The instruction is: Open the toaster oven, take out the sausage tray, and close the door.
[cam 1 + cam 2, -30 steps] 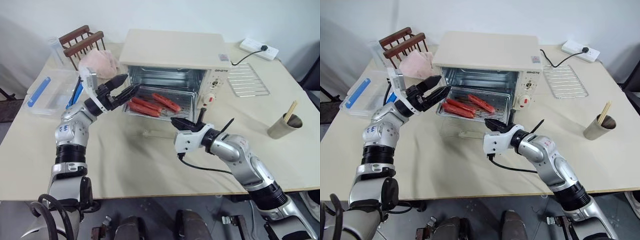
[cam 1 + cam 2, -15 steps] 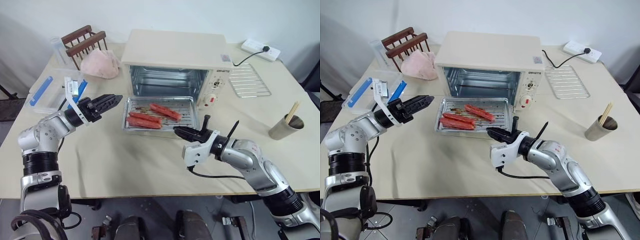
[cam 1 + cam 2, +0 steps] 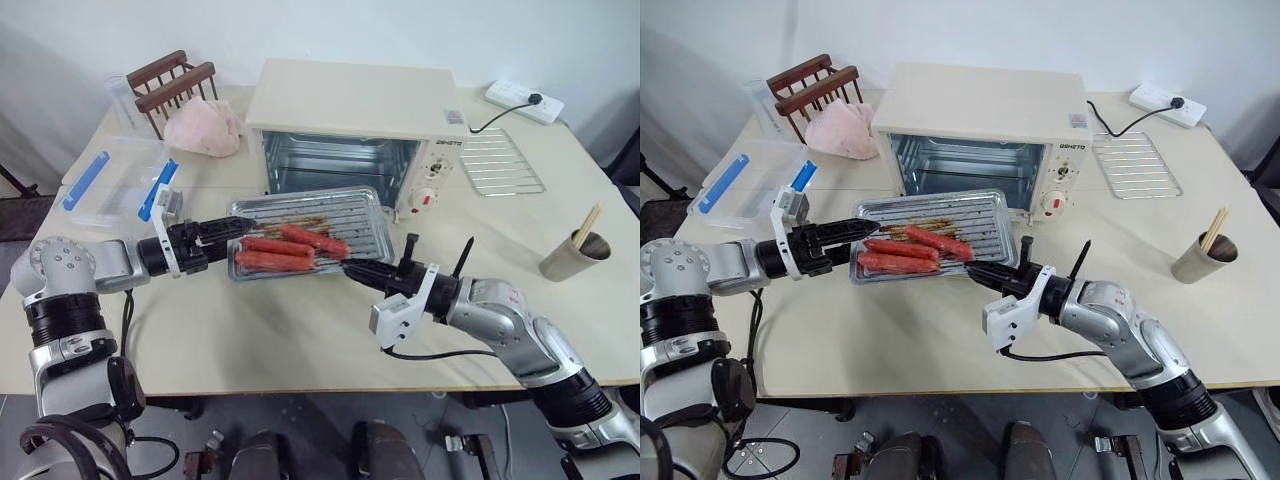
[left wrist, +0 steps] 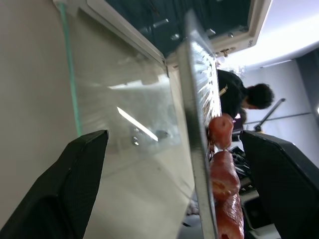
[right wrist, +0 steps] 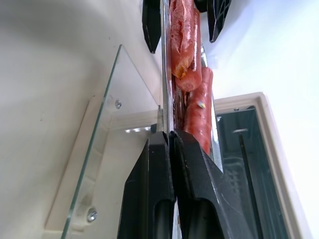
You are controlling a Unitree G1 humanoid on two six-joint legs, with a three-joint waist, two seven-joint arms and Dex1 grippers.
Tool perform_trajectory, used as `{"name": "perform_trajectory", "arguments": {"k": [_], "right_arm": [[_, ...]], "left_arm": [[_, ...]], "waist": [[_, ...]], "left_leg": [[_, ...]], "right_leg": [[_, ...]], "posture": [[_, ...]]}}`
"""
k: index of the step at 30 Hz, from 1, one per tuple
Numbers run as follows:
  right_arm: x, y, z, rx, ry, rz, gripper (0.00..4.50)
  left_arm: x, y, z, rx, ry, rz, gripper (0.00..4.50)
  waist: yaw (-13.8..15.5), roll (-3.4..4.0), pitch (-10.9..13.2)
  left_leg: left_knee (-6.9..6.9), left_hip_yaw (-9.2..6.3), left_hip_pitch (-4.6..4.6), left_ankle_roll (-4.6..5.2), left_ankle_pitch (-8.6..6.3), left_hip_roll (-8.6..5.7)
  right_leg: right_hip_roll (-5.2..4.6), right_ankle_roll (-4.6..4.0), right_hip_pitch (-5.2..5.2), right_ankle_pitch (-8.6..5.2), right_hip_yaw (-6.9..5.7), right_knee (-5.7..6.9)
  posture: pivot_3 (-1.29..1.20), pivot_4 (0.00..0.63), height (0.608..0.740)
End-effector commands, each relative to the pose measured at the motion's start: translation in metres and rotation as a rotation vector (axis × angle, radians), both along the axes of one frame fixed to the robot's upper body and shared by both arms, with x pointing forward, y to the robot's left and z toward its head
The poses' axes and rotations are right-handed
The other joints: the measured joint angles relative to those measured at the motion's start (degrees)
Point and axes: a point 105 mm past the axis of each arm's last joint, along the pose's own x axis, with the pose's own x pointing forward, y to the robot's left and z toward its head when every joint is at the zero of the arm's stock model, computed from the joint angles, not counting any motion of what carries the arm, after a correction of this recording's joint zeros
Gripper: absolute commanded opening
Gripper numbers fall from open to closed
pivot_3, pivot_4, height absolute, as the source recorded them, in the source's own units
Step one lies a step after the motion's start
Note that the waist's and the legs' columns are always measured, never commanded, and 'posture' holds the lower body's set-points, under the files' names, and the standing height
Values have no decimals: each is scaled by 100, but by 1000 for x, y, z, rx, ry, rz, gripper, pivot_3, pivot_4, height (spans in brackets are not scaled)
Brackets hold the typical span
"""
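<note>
The toaster oven [image 3: 350, 95] stands open at the back of the table, its cavity bare. The door [image 5: 94, 164] lies flat in front of it, a clear glass panel. Above the door hangs the sausage tray [image 3: 350, 208], tilted a little, with three red sausages [image 3: 300, 240] on it. My right gripper [image 3: 350, 268] is shut on the tray's near right rim. My left gripper [image 3: 238, 229] is at the tray's left end, open, with one finger [image 4: 75, 184] on either side of the rim and a gap to each.
A clear box with blue latches [image 3: 110, 180], a pink cloth [image 3: 203, 128] and a wooden rack [image 3: 170, 85] stand at the left. A bare wire rack [image 3: 505, 160], a power strip [image 3: 520, 100] and a cup of chopsticks [image 3: 568, 255] are at the right.
The tray has come out of the oven and off the door into the air with my right gripper. My left gripper sank, rolled and came to the tray's left end.
</note>
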Motion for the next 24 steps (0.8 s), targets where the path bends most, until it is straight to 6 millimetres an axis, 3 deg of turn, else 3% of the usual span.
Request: {"name": "perform_trajectory", "arguments": {"k": [1,8,13,18,24], "right_arm": [[-4,-2,17,33,-47,24,0],[-8,1,15,26,-28,60,0],[-12,2,14,27,-6,86,0],[-2,-8,21,81,116,60,0],[-3,-10,24,112,155,60,1809]], "left_arm": [[-1,0,6,-50,4,-13,3492],[-3,-2,2,-120,56,-26,1590],[-14,-6,-1,-149,88,-91,83],[-26,-6,-8,-241,166,-135,83],[-41,-10,-27,-248,217,-110,37]], "waist": [[-2,-1,1],[0,-5,1],[-10,-5,1],[-5,-6,1],[-6,-15,-1]], "left_leg": [[0,1,0,0,0,0],[0,1,2,0,0,0],[-2,0,5,0,0,0],[0,0,13,0,0,-1],[0,-5,17,0,0,-1]], "right_leg": [[0,0,0,0,1,0],[-1,0,0,0,4,3],[-2,0,-1,0,10,7],[-5,0,4,0,18,12],[-10,0,7,0,22,16]], "posture": [[0,150,740],[0,150,740],[0,150,740],[0,150,740],[0,150,740]]}}
